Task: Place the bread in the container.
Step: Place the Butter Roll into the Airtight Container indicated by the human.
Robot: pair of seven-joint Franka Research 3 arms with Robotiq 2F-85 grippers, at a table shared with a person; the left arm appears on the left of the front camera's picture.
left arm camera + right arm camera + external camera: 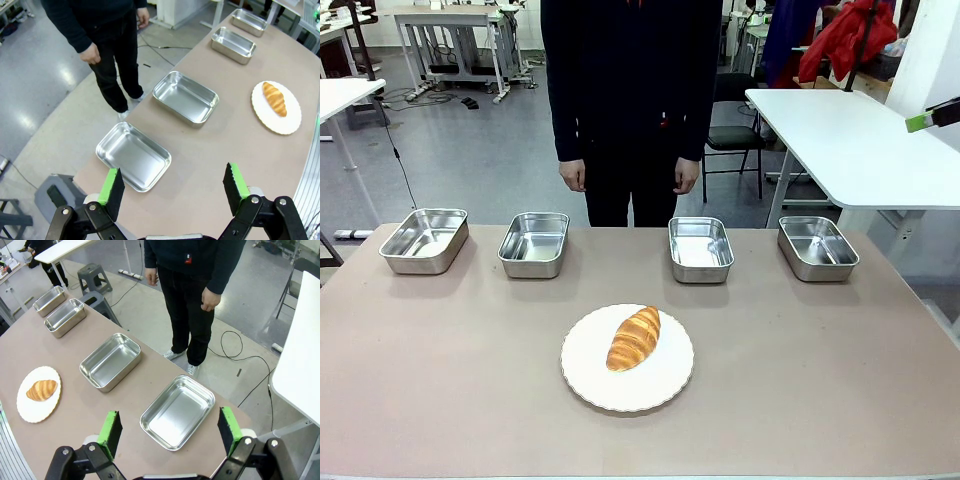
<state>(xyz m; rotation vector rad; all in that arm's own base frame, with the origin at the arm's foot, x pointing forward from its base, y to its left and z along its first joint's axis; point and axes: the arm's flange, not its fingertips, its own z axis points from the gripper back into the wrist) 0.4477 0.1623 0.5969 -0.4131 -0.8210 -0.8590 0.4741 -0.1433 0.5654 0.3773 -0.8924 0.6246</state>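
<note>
Golden ridged bread (633, 338) on plate (590, 385), four containers (701, 250) empty

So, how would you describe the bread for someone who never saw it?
On the brown table, nearer the robot than the four steel pans, lies one round white plate. The bread rests on it: golden-brown, ridged, the only food.

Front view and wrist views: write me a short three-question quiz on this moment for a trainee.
1. How many steel pans stand in a row on the table?
2. True or false: the bread lies in a pan.
3. The left end effector is: A open, B shut on the bread, C shut empty.
Key: 1 four; 2 false, it lies on the white plate; 3 A.
</note>
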